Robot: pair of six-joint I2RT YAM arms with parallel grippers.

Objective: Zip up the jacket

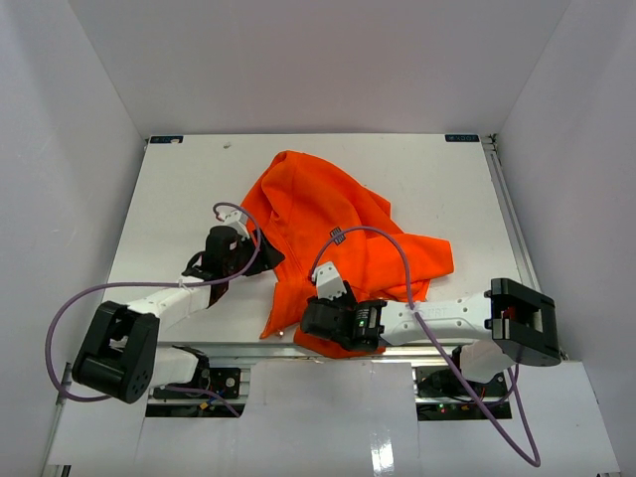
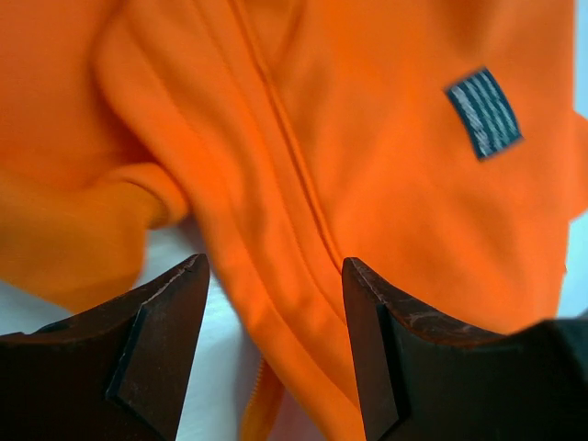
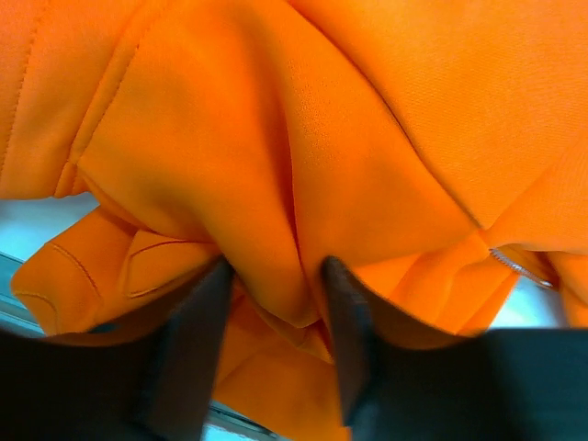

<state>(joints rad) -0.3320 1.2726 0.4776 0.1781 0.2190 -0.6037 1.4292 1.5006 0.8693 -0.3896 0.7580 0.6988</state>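
Jacket (image 1: 328,219) lies crumpled on the white table (image 1: 179,199), about mid-table and slightly toward the near edge, between the two arms. The long axis runs far to near: a narrower bunched end points to the far side, and the near end reaches the table's near edge. One lobe spreads out to the right. Which end is the collar cannot be told.

Left gripper (image 1: 260,256) is at the jacket's left edge. In the left wrist view its jaws stand spread (image 2: 276,266), not clamped. An orange fold (image 2: 367,138) with a stitched front seam runs down into the gap, with bare table beside the left-hand finger. A small dark striped patch (image 2: 484,112) sits on the fabric further right.

Right gripper (image 1: 323,320) is at the near hem. In the right wrist view (image 3: 276,266) a bulging fold of the jacket (image 3: 367,119) sits loosely between both fingers, which are opening, so the fold is not pinched. A short run of pale zipper teeth (image 3: 519,265) shows to the right of the fingers.
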